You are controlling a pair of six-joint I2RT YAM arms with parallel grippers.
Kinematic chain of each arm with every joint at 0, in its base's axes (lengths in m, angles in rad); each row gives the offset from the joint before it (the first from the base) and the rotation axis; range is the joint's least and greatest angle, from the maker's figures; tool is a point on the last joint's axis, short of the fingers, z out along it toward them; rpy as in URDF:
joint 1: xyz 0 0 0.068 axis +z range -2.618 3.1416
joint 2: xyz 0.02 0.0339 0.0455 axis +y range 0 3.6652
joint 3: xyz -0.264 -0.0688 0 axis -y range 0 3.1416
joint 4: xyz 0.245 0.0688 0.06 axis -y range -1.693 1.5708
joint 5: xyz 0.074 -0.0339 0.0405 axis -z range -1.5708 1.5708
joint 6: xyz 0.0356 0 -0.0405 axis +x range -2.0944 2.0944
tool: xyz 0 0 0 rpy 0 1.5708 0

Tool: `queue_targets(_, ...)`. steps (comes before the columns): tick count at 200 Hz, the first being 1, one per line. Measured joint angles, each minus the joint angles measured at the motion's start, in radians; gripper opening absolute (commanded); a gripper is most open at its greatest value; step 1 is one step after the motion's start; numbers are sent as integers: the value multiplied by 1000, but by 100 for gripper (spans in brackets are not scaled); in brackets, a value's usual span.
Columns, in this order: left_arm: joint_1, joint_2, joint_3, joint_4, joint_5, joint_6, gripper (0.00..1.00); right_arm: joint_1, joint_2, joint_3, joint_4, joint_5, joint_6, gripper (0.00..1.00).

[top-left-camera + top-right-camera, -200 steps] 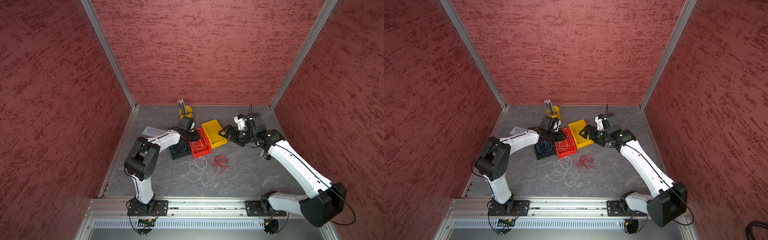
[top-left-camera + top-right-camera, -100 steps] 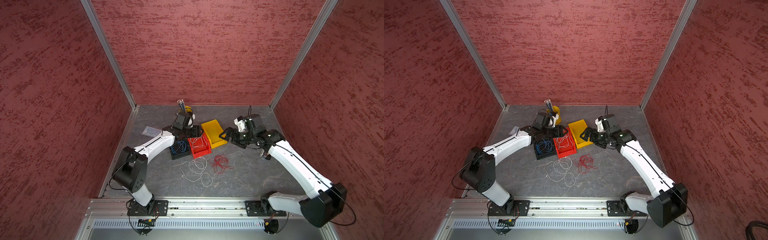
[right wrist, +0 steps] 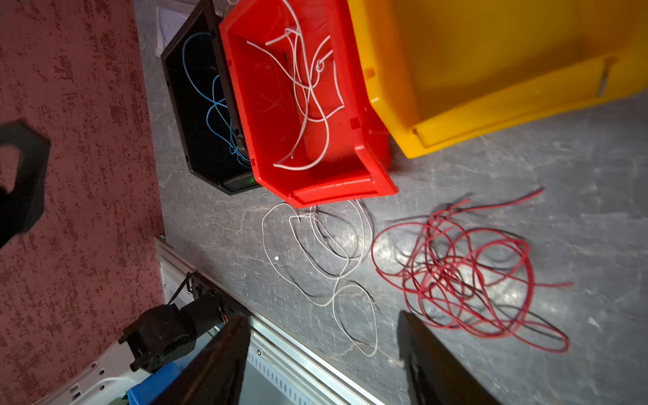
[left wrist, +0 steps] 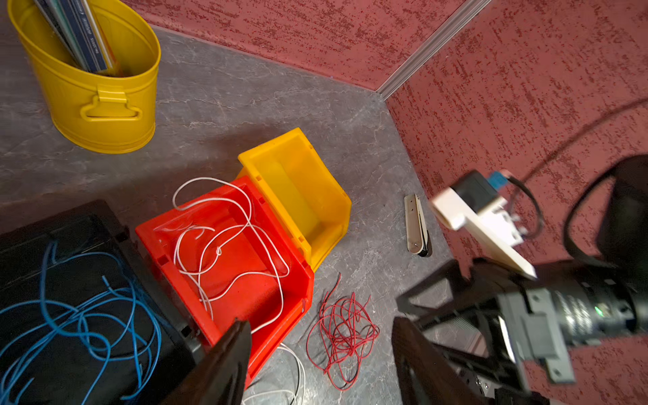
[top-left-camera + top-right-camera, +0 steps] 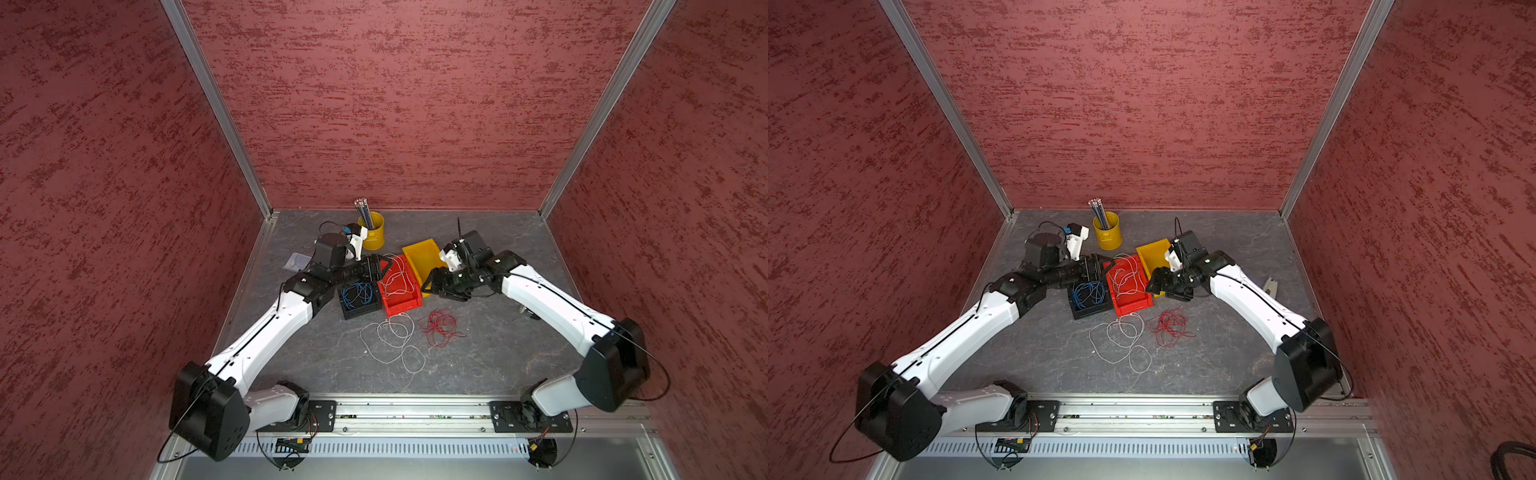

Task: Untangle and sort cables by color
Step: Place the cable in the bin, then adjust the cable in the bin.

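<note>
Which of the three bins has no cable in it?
The yellow bin, at the end of the row beside the red one: its inside is bare. The black bin holds blue cables, and the red bin holds whitish cable.

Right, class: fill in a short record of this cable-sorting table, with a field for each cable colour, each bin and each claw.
blue cables: in the black bin
white cables: some in the red bin, loose loops on the table in front of it
red cables: tangled heap on the table, in no bin
yellow bin: no cable in it
yellow bucket: upright at the back, holding pencils
left claw: open, holding nothing
right claw: open, holding nothing
</note>
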Motion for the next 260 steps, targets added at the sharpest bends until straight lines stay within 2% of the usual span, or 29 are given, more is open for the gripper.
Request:
queue_targets(53, 45, -159, -136, -55, 28, -2, 70, 0, 445, 602, -62, -30, -204, 85)
queue_targets(84, 89, -187, -182, -73, 59, -4, 70, 0, 688, 937, -152, -55, -378, 90)
queue_targets(103, 124, -186, -184, -96, 84, 5, 70, 0, 800, 1072, -189, -73, -465, 91)
queue_targets(148, 221, -185, -184, -143, 151, 46, 70, -1, 901, 1126, -194, -121, -569, 93)
queue_targets(183, 257, -183, -184, -174, 187, 71, 70, -3, 935, 1146, -183, -149, -600, 93)
queue_targets(233, 289, -184, -214, -177, 221, 82, 72, -3, 968, 1147, -179, -153, -639, 83)
queue_targets(260, 299, -186, -237, -176, 232, 81, 73, -3, 969, 1147, -175, -149, -646, 73)
